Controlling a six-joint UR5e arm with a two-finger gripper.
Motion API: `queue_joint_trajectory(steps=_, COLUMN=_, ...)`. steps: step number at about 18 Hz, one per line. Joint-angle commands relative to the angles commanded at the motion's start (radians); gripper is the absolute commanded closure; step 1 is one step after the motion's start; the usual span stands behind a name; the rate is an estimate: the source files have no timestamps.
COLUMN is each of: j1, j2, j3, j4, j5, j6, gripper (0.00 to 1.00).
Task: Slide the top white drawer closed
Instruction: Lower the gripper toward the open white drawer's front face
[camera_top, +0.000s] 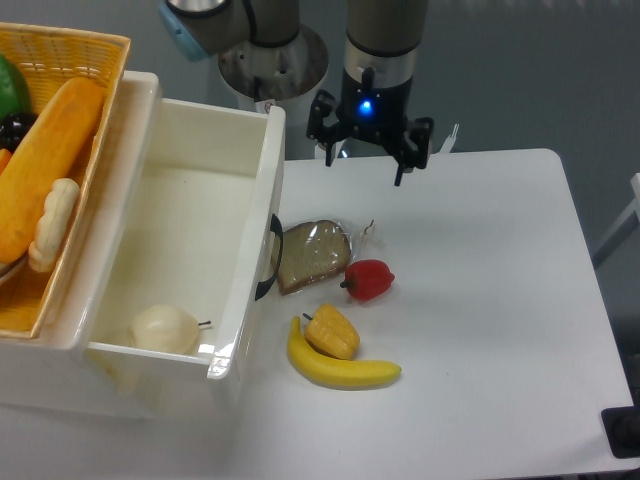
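- Top white drawer (190, 180) stands pulled well out of the cabinet at about nine o'clock on the tabletop (480, 300), its front wall facing three o'clock and its black curved handle (268, 262) low on that wall.
- Inside it a pale onion-like bulb (165, 328) lies near the front corner at about seven o'clock; otherwise the floor looks bare.
- My tool (366, 162) hangs at about twelve o'clock, above the far edge of the tabletop and apart from the drawer; its fingers are spread and hold nothing.
- My wrist points straight down, blue light facing the camera, with the arm rising out of view behind it.
- I judge the task at its approach step: no contact yet with the drawer front.
- Next I would need to drop lower and move toward nine o'clock, meeting the front wall or rim squarely, then push steadily in that direction.
- A slice of bread in wrap (312, 254) touches or nearly touches the handle; red pepper (369, 279), yellow pepper (333, 331) and banana (342, 366) lie just beyond, toward five o'clock. I should come in above them.
- Wicker basket (60, 170) of food sits on the cabinet top at ten o'clock.
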Motion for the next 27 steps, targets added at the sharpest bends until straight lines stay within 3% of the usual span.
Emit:
queue_joint_trajectory(steps=13, j1=0.058, j2=-0.127, j3=-0.023, j4=0.074, j5=0.051, j6=0.005, gripper=0.0)
queue_joint_trajectory(steps=21, j1=0.057, j2=-0.181, j3=-0.048, j4=0.069, j5=0.048, j6=-0.014, gripper=0.0)
queue_joint_trajectory(steps=27, j1=0.035, j2=-0.252, j3=-0.041, j4=0.068, j5=0.041, j6=-0.11, gripper=0.0)
